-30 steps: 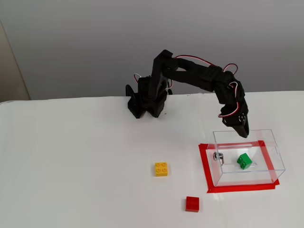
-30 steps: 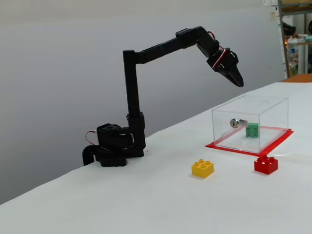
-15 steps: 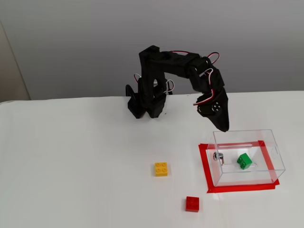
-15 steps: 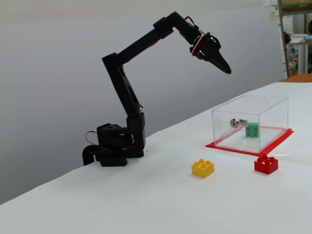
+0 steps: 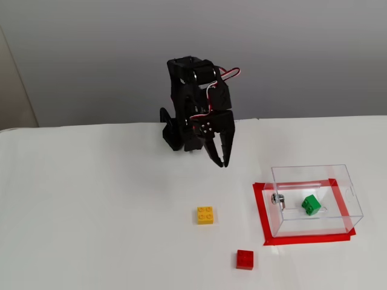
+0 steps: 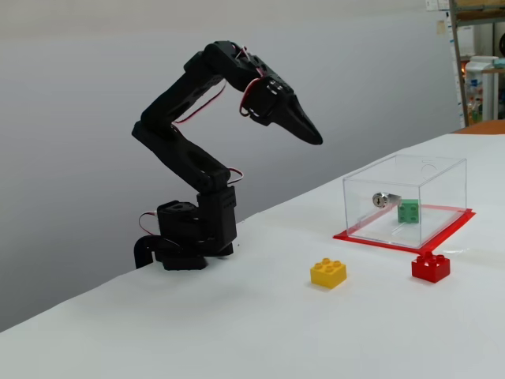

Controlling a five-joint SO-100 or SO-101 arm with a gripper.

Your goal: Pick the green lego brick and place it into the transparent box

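Resting inside clear plastic rectangular box (image 5: 346, 199): small green square brick (image 5: 311, 205), delivered; black gripper (image 5: 221, 158) closed, empty, well apart.

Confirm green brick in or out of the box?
In. The green lego brick lies on the floor of the transparent box; both fixed views show it.

A lab or workshop, by the look of it: a white-covered table (image 6: 237, 332) against a bare grey wall (image 6: 95, 95), with cluttered storage shelves (image 6: 477, 71) (contents too blurred to name) beyond the table's far right corner.
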